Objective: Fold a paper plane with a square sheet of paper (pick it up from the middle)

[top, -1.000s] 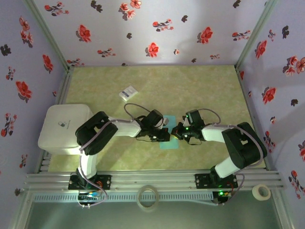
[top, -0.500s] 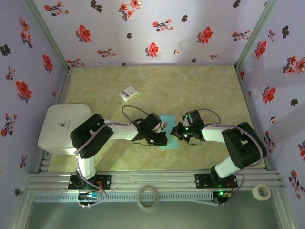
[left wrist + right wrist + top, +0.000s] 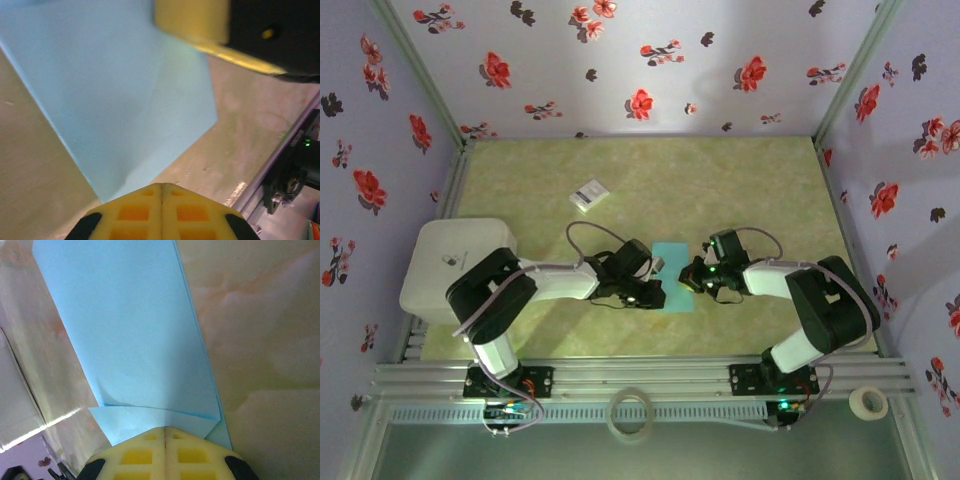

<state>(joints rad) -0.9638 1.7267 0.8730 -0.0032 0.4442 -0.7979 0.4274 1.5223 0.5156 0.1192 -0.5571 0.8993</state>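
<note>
Jaws closed, folded teal paper [image 3: 672,256] on marbled tabletop [image 3: 740,190], floral walls [image 3: 620,60]

The left arm [image 3: 560,285] and the right arm [image 3: 825,305] are built alike: bulky rounded black joint housings joined by white tube links, each on a black base at the bottom of the top view. A thin grey cable [image 3: 588,232] arcs loose beside each wrist. A small green light [image 3: 712,268] glows on the right wrist, and a base light [image 3: 782,405] glows green below. The left fingers [image 3: 132,212] and right fingers [image 3: 135,456] are yellow plastic moulded with square pockets, with black caps at their outer corners.
</note>
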